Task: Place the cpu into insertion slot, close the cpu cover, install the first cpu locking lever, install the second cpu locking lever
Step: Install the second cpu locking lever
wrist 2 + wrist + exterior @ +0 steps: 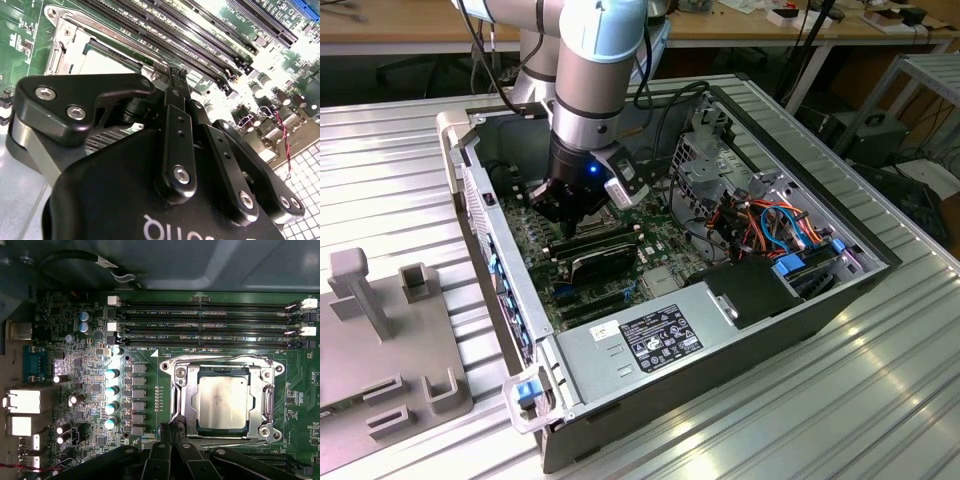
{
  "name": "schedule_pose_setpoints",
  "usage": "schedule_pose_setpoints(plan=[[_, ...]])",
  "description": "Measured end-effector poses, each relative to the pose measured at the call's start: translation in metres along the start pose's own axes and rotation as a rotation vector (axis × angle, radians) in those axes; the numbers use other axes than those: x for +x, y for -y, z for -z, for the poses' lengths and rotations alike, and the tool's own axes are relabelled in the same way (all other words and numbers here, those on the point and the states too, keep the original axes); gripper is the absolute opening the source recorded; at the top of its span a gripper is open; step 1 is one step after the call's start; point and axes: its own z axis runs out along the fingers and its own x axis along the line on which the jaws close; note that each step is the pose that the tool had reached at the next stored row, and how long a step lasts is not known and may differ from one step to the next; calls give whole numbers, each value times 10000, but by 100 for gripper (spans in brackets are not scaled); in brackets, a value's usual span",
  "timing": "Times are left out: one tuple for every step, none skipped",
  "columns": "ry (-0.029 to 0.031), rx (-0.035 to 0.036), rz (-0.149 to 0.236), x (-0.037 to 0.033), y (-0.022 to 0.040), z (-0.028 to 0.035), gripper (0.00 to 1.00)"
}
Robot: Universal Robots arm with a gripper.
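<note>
A single robot arm reaches down into one open computer case lying on its side on a ribbed metal bench, its black tool lowered over the green motherboard toward the far left of the case in the exterior view.

In the first wrist view the cpu lies flat in the insertion slot, silvery top plate facing up, its edges square with the socket; it is very nearly square, so no long axis can be made out. The cpu cover lies down over it, its silver frame bordering the chip on all sides, with the chip showing through the window. A thin locking lever runs along the edge of the socket that faces the memory slots.

The tool sits just beside the socket at one corner, on the edge away from the memory slots. Its two fingers are drawn together to a narrow point with no gap visible between them; in the second wrist view the fingertips come down on a thin metal rod at the socket's rim, though a grip on it cannot be confirmed.

Four long black memory slots run parallel beyond the socket. One grey fixture plate rests on the bench to the exterior view's left.
</note>
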Motion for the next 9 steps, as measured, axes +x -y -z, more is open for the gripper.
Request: schedule_pose_setpoints(plan=[[0,-1,-1,0,-2,-6,11],[0,-1,-1,0,-3,-9,11],[0,1,-1,0,-4,-14,11],[1,-5,-1,-1,-6,-20,11],[0,0,-1,-1,-7,-22,11],[4,-7,-3,-1,-13,-27,11],[2,-2,0,-2,-17,-29,11],[1,4,0,-2,-23,-31,11],[0,5,0,-1,-27,-33,11]])
